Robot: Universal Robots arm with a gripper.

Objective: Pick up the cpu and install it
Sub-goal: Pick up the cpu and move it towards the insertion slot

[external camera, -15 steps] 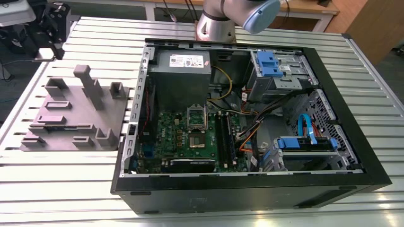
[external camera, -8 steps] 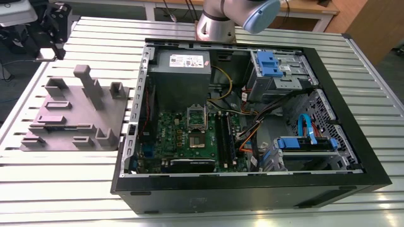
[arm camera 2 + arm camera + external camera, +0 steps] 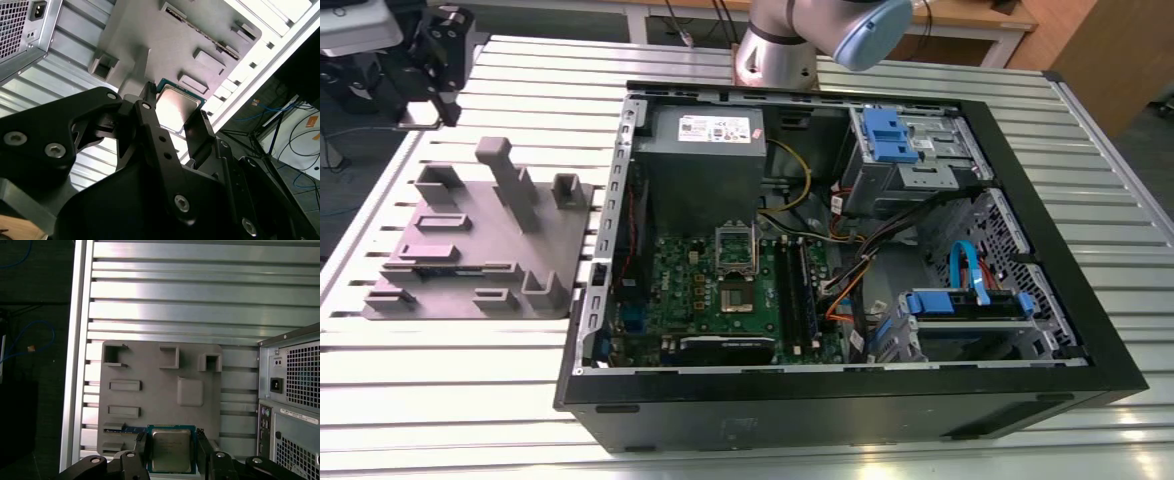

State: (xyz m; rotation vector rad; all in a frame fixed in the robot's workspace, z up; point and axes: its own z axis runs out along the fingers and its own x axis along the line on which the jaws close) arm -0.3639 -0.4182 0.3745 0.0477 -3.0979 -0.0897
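gripper (image 3: 171,440) jaws clenched on the cpu (image 3: 171,454) by 2 thin edges above the grey fixture (image 3: 150,400), so any slip or tilt could misseat it in the socket (image 3: 736,295).

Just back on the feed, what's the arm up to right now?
The arm's gripper has its fingers closed on the edges of the cpu and holds it above the grey plastic fixture on the slatted table. In the exterior view the gripper hangs near the fixture, to that view's left of the open computer case. The cpu is not yet at the motherboard inside the case.
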